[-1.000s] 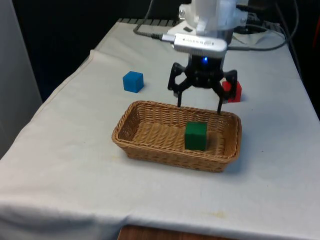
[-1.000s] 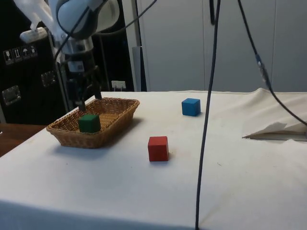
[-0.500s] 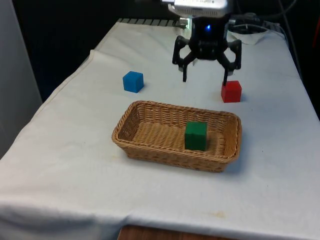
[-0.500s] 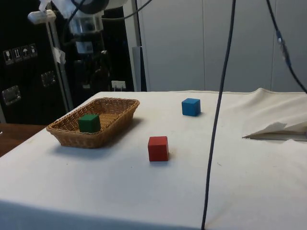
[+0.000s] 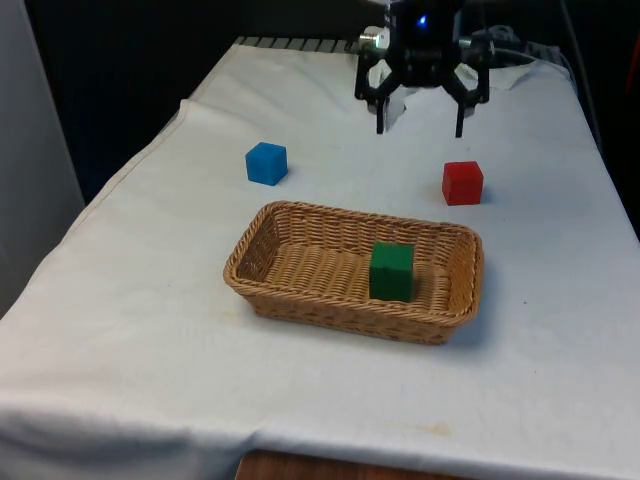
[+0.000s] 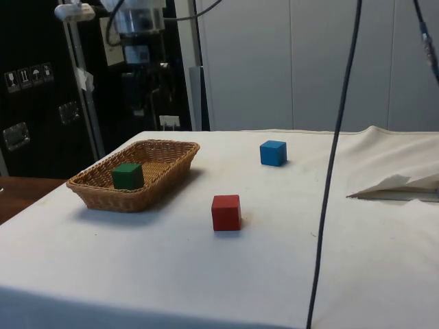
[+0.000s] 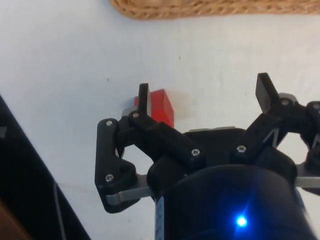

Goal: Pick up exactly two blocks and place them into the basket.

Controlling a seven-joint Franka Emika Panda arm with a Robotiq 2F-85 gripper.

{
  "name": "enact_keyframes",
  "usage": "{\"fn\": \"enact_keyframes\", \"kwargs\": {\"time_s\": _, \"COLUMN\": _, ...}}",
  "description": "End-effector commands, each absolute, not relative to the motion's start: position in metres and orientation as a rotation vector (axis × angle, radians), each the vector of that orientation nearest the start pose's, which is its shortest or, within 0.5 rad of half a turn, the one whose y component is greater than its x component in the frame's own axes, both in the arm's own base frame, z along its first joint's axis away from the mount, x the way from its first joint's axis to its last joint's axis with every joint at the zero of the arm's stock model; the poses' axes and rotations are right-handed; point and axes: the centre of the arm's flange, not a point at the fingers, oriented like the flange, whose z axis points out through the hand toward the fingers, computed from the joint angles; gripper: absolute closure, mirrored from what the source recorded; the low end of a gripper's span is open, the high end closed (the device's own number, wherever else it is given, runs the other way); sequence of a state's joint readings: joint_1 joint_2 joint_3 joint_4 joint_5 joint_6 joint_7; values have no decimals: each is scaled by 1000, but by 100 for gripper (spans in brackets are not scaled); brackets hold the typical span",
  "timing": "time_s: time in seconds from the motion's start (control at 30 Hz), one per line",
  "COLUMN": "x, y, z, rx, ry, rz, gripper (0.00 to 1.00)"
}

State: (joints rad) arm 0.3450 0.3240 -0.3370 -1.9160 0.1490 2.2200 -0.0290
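A wicker basket (image 5: 300,213) stands mid-table with a green block (image 5: 391,271) inside it, toward the front view's right end. A red block (image 5: 462,183) rests on the cloth behind the basket's right end, and a blue block (image 5: 266,163) lies behind its left end. My gripper (image 5: 420,129) hangs open and empty, high above the cloth beyond the basket, just left of the red block in the front view. In the wrist view the gripper (image 7: 204,87) has the red block (image 7: 161,107) below, beside one finger, and the basket's rim (image 7: 200,7) beyond.
From the side, the basket (image 6: 171,147) holds the green block (image 6: 127,176), with the red block (image 6: 226,212) and the blue block (image 6: 273,153) on open cloth. A black cable (image 6: 329,178) hangs in front. Folded cloth (image 6: 398,186) lies at the right.
The gripper has risen from just above the basket and drawn back toward the table's far end, still open. The green block stays in the basket; the other blocks have not moved.
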Motion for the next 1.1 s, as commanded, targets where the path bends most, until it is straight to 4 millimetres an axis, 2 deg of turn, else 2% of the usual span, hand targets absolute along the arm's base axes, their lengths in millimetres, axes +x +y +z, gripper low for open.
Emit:
{"fn": "enact_keyframes", "kwargs": {"time_s": 0.0, "x": 609, "y": 20, "z": 338, "rx": -3126, "ry": 56, "rz": -11, "gripper": 0}}
{"fn": "enact_keyframes", "kwargs": {"time_s": 0.17, "x": 594, "y": 19, "z": 343, "rx": -3112, "ry": 55, "rz": -6, "gripper": 0}}
{"fn": "enact_keyframes", "kwargs": {"time_s": 0.2, "x": 598, "y": 19, "z": 341, "rx": -3108, "ry": 56, "rz": 8, "gripper": 0}}
{"fn": "enact_keyframes", "kwargs": {"time_s": 0.33, "x": 581, "y": 9, "z": 345, "rx": -3109, "ry": 52, "rz": -5, "gripper": 0}}
{"fn": "enact_keyframes", "kwargs": {"time_s": 0.43, "x": 577, "y": 8, "z": 345, "rx": -3108, "ry": 51, "rz": 6, "gripper": 0}}
{"fn": "enact_keyframes", "kwargs": {"time_s": 0.5, "x": 571, "y": -4, "z": 346, "rx": -3121, "ry": 45, "rz": -15, "gripper": 0}}
{"fn": "enact_keyframes", "kwargs": {"time_s": 0.7, "x": 566, "y": -25, "z": 346, "rx": -3143, "ry": 42, "rz": -31, "gripper": 0}}
{"fn": "enact_keyframes", "kwargs": {"time_s": 0.73, "x": 568, "y": -20, "z": 344, "rx": -3134, "ry": 44, "rz": -13, "gripper": 0}}
{"fn": "enact_keyframes", "kwargs": {"time_s": 0.8, "x": 564, "y": -31, "z": 346, "rx": -3149, "ry": 42, "rz": -35, "gripper": 0}}
{"fn": "enact_keyframes", "kwargs": {"time_s": 1.07, "x": 555, "y": -53, "z": 343, "rx": -3177, "ry": 42, "rz": -44, "gripper": 0}}
